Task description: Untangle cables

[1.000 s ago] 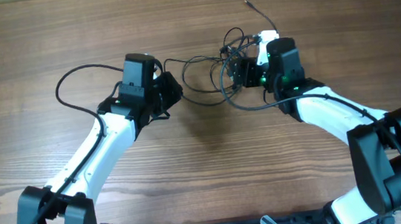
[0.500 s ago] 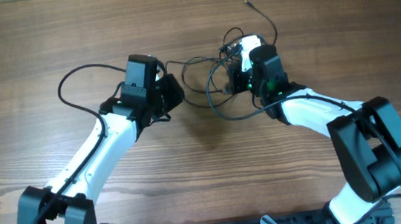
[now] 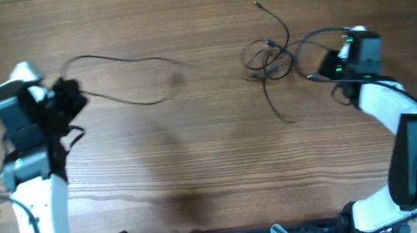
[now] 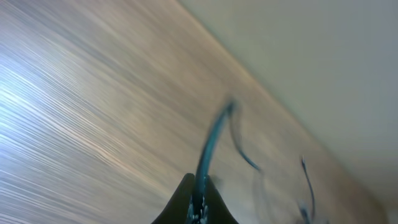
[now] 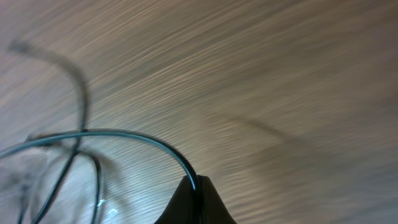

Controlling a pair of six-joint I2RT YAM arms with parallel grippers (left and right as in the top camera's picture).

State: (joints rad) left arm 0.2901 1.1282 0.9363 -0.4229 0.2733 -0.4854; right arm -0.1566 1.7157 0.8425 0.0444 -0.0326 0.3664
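Pinching cables (image 4: pixel 212 142): left claw (image 4: pixel 198 202), right claw (image 5: pixel 194 188)

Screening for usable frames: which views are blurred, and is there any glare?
Overhead: fairly sharp, tangled cables legible, left arm slightly smeared. Left wrist: heavy motion blur, pinched strand streaked, glare on table at left. Right wrist: softer blur, pinched cable clearer near right end effector.

Black cables (image 3: pixel 268 57), brown streaky-grained table (image 3: pixel 213 162), white-and-black left arm (image 3: pixel 39 204), right arm (image 3: pixel 378 102) alike — lit green
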